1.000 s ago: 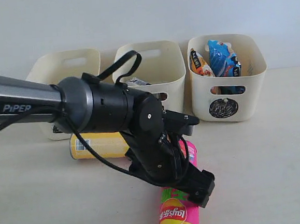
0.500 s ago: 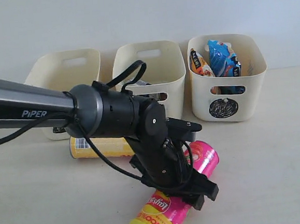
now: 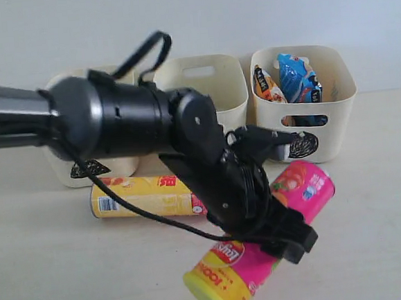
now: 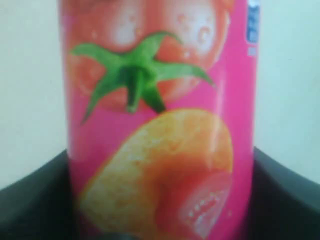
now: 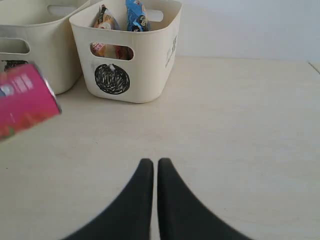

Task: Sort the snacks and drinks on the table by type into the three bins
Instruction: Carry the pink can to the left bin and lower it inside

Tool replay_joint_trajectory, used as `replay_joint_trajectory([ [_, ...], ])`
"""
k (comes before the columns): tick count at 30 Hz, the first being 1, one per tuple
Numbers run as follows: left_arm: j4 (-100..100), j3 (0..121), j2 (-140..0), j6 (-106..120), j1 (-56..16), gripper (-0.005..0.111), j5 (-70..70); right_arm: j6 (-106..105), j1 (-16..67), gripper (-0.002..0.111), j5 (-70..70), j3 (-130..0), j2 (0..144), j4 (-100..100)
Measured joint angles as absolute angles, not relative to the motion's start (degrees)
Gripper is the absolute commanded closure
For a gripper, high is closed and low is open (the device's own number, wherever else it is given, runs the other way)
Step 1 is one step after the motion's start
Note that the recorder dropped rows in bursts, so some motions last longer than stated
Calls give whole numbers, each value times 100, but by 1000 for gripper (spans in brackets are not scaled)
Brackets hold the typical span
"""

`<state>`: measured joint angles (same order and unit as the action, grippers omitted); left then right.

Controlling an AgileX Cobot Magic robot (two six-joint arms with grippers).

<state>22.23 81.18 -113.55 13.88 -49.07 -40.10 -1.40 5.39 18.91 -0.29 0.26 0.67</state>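
Left gripper clamps tilted pink can; right gripper rests closed, empty.
It likely needs carrying level and clear over the left bin's rim.

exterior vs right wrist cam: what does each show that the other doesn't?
Exterior only: the left gripper clamped on the pink can, which it holds at a tilt; the yellow can lying on the table; the leftmost bin behind the arm.
Right wrist only: the right gripper, jaws together and holding nothing, well above the table.
Both: the pink can, the circle-marked bin with the bags in it, and the table.
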Motion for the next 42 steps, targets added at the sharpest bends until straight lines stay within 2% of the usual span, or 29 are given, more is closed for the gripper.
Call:
replay_joint_trajectory([
  [7,1904,8108,-10074,1776,-4550,103,-4058,-140,539,108,1891,-29,26,67],
  [13,1017,8108,-9197,1823,-3378,103,-3924,-140,539,108,1891,-29,26,67],
  [17,544,8119,-9113,1631,-2386,103,-3217,-140,539,108,1891,-29,26,67],
  [21,416,8619,-9631,1493,-1550,103,-2747,-140,539,108,1891,-29,26,67],
  [24,404,9212,-10259,1277,-1221,103,-2648,-140,539,108,1891,-29,26,67],
  [30,391,10606,-11612,1076,-1036,103,-2708,-140,539,108,1891,-29,26,67],
  [33,391,11578,-12462,842,-1036,103,-3085,-140,539,108,1891,-29,26,67],
  [37,391,12254,-13209,713,-1036,103,-3473,-140,539,108,1891,-29,26,67],
  [39,391,12422,-13406,672,-1036,93,-3579,-140,539,108,1891,-29,26,67],
  [42,391,12456,-13484,635,-1036,59,-3684,-140,539,108,1891,-29,26,67],
])
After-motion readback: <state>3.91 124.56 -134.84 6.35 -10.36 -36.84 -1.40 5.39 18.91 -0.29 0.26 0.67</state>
